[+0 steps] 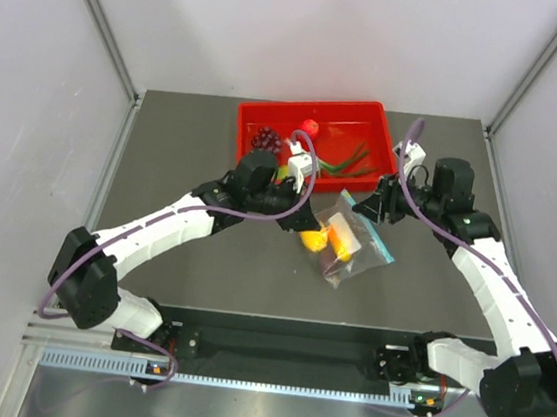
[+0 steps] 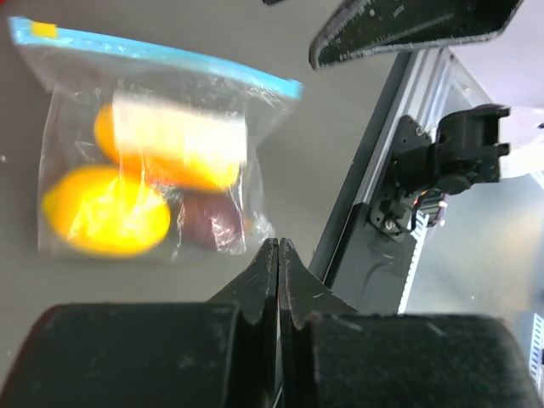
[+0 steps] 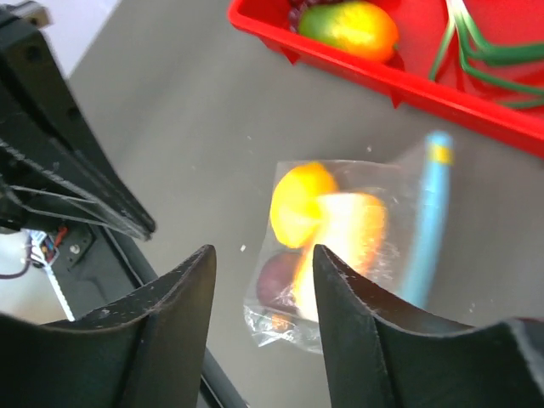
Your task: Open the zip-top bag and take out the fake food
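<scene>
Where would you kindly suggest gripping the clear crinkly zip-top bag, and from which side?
Pinch the teal zip strip on the side facing the right gripper: the clear crinkly zip-top bag lies flat, toy fruit bulging its middle, leaving that edge thin.

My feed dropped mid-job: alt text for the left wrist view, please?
Bag lies flat on the table, its blue zip strip at the top, with lemon, mango and a maroon piece inside. The shut left gripper points near its lower right corner.

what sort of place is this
Probably a robot test cell: two arms bolted to a grey table, plain white walls around it, and a red tray of toy fruit.
</scene>
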Action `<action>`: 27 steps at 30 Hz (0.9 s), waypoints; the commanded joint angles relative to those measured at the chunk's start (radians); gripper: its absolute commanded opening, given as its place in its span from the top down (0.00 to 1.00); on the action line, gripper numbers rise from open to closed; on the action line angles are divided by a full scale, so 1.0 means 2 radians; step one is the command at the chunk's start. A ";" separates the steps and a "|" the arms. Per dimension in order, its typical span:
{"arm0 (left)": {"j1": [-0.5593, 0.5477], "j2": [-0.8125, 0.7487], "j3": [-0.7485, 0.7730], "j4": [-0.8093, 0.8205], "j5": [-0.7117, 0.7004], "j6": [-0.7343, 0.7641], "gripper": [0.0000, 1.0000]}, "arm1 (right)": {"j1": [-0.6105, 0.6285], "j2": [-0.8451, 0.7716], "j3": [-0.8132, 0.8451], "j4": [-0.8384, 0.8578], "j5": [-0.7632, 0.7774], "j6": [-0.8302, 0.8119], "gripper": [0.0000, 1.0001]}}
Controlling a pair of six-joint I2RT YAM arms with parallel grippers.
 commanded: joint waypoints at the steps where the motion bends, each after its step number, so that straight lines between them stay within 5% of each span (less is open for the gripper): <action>1: -0.005 -0.003 0.012 -0.029 -0.012 0.025 1.00 | 0.003 0.010 0.024 -0.002 0.012 -0.018 0.51; 8: -0.005 0.019 -0.017 -0.018 -0.088 0.005 0.97 | 0.011 0.025 0.000 0.038 0.083 -0.007 0.46; 10: -0.005 0.033 -0.024 0.039 -0.083 -0.016 0.78 | 0.010 0.043 -0.002 0.047 0.093 -0.006 0.46; 11: -0.005 0.043 -0.020 0.053 -0.080 -0.028 0.51 | 0.008 0.048 0.000 0.047 0.096 -0.006 0.45; 14: -0.005 0.092 0.013 0.066 -0.083 -0.033 0.20 | 0.006 0.056 0.001 0.059 0.095 0.009 0.45; 27: -0.010 0.234 0.144 0.024 -0.148 0.103 0.11 | 0.002 -0.011 -0.081 0.082 0.062 0.047 0.44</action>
